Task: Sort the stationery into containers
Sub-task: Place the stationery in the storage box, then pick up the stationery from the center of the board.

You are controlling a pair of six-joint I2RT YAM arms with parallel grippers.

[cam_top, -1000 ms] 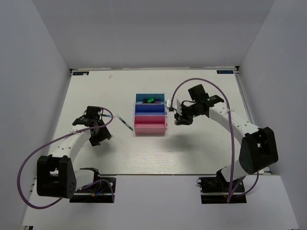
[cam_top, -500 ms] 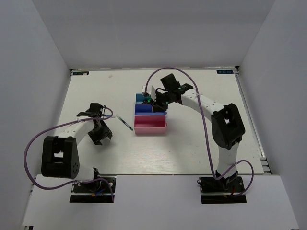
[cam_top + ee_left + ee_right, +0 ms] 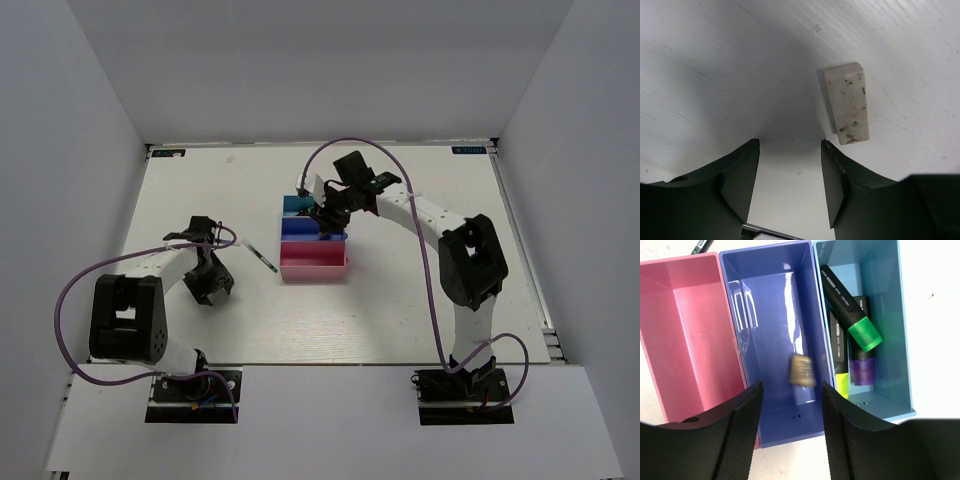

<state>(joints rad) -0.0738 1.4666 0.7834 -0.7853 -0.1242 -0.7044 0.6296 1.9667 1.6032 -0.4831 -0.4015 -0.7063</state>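
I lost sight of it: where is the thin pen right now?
In the top view the thin pen lies slanted on the table, just left of the pink tray and outside it, on the left arm's side.

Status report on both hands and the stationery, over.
Left hand open, white eraser just ahead. Right hand open above blue tray; tan piece inside, blurred. Thin pen on table.
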